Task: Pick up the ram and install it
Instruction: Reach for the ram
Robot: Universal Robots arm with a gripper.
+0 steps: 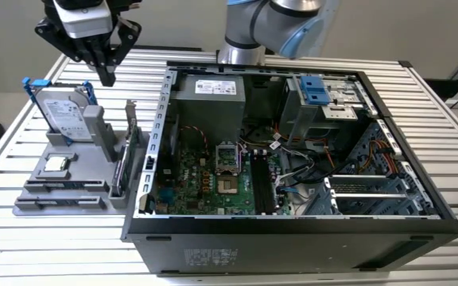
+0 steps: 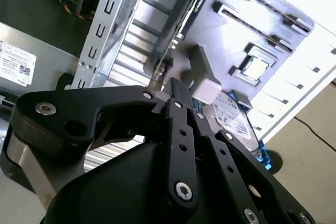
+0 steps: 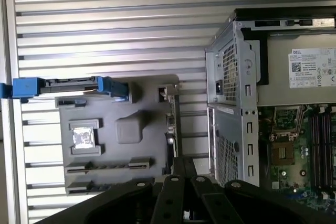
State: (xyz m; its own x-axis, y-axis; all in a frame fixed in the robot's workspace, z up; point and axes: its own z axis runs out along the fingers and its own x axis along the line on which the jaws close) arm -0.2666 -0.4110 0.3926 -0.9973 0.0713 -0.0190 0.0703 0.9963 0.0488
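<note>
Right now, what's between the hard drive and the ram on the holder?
A square chip lies between hard drive and ram, in the exterior view.

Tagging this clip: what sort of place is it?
Probably a robotics lab cell for PC assembly: an open computer case on a slatted metal table, a grey fixture holding loose parts, and a robot arm.

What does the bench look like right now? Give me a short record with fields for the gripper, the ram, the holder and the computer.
gripper: shut, empty, above the gray holder, touching nothing
ram: seated in a slot of the gray holder, not yet picked up
gray holder: on the slatted table, at the exterior view's left of the computer case; also carries a hard drive, processor chip and expansion card
computer case: side open, motherboard exposed
memory slots: appear empty
</note>
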